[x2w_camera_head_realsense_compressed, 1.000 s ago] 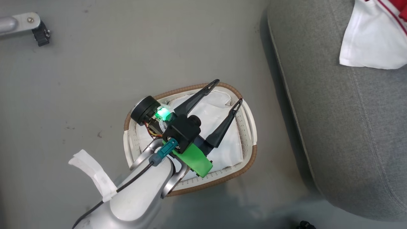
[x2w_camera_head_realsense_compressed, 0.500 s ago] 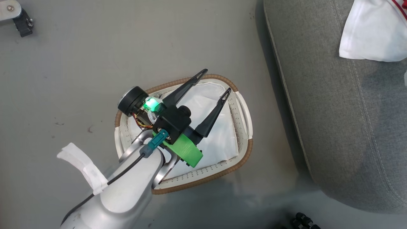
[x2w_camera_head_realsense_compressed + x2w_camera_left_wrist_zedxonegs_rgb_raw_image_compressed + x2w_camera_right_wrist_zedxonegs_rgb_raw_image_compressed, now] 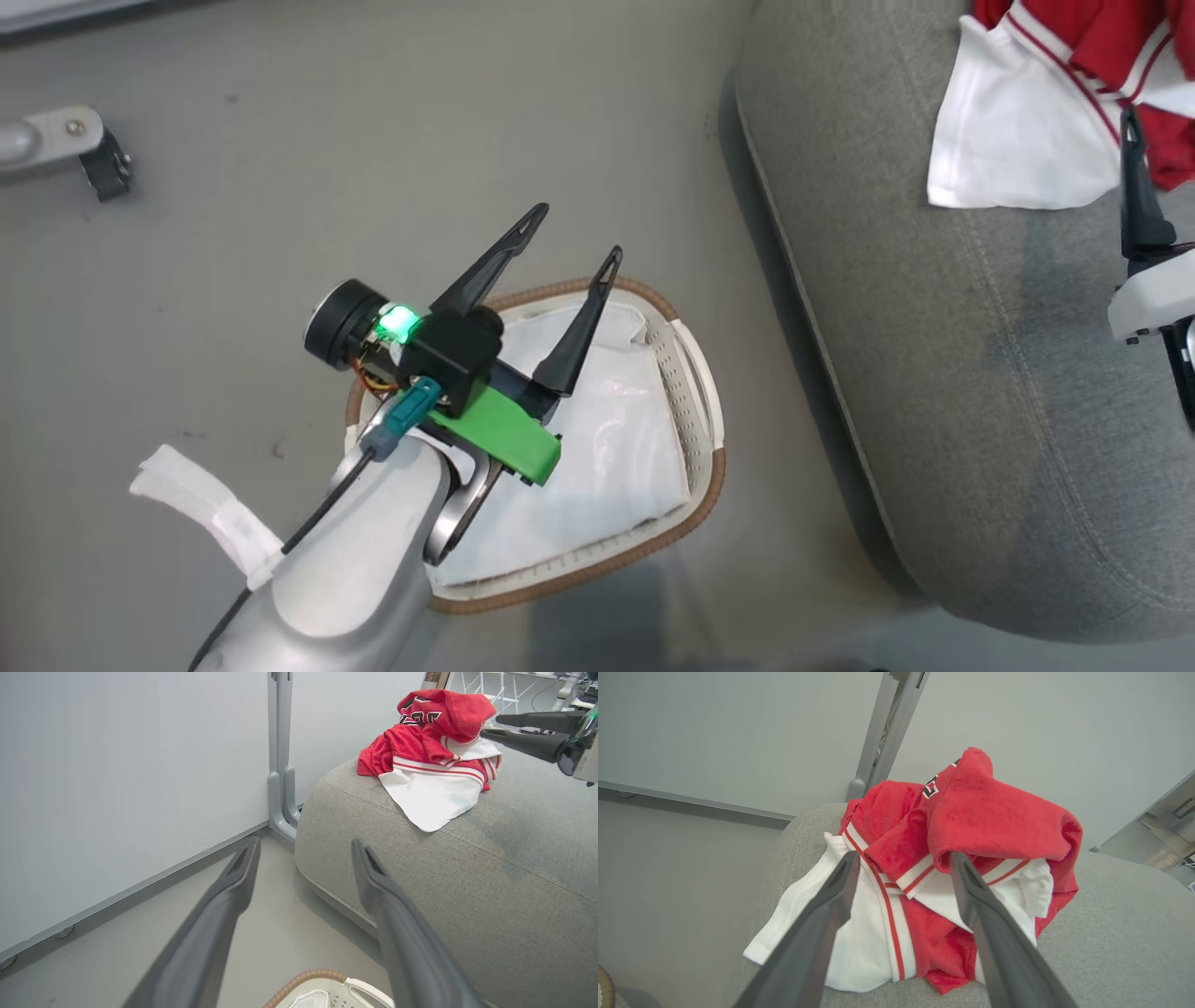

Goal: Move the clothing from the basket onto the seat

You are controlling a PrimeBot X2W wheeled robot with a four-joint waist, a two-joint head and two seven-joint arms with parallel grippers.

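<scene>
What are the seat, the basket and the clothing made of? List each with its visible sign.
The seat: grey woven fabric, matte; weave and stitched seams show.
The basket: probably white moulded plastic, smooth, with punched holes; brown rim looks woven, wicker or imitation.
The clothing: soft textile, red part slightly fuzzy; it drapes in folds.

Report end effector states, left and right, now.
Left end effector: open, empty, over the basket.
Right end effector: open, empty, by the clothing on the seat.

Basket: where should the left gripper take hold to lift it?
The white side handle facing the seat, from above: the basket stands upright, that slot is uncovered by the sheet, and the left gripper hovers open above.
</scene>
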